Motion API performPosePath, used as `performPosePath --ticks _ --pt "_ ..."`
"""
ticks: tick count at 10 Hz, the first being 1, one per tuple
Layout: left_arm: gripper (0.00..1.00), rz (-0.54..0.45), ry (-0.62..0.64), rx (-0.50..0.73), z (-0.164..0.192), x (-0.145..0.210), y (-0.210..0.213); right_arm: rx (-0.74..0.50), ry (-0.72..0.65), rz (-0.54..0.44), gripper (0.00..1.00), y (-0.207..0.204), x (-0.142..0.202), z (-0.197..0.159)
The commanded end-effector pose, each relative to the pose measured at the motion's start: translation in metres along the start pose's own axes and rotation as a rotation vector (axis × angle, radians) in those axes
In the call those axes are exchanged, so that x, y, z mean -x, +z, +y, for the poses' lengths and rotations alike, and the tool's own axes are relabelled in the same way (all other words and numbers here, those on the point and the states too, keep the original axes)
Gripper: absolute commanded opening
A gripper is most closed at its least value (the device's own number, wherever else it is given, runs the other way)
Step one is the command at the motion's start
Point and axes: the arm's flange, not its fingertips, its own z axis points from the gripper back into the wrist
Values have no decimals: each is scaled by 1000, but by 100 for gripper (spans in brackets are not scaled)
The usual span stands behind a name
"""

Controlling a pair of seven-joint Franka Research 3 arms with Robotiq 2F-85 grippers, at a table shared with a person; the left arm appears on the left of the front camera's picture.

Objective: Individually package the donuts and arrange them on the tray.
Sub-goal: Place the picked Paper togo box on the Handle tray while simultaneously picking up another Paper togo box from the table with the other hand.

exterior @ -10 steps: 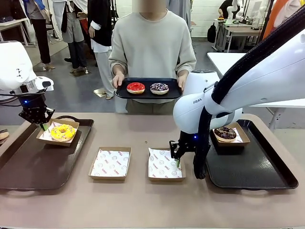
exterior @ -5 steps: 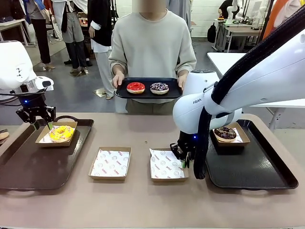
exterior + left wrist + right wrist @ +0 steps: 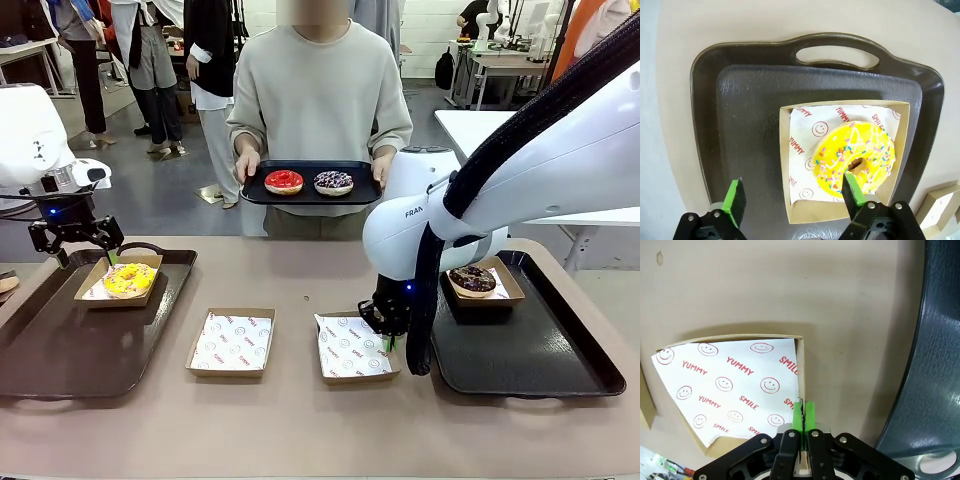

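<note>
— Since a second ago, we note the left gripper [image 3: 794, 196] has let go of the yellow donut's box, fingers spread. That donut sits boxed on the left tray [image 3: 750, 125].

— And the right?

— We find the right gripper [image 3: 803, 415] pinching the wall of the empty box [image 3: 800, 365], which has slid nearer the right tray [image 3: 520, 350]. We judge it awaits the red donut [image 3: 284, 181] the person holds.
</note>
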Motion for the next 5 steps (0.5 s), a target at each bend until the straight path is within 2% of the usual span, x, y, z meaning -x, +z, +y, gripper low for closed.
performPosePath --ticks 1,3,5 --pt "100 24 17 31 1 5 13 -43 -35 -20 0 8 0 1" --pt "100 133 -20 259 8 30 42 -142 4 -21 0 58 0 -6" --pt "100 142 -27 445 27 66 79 -153 -27 -56 0 113 -11 -18"
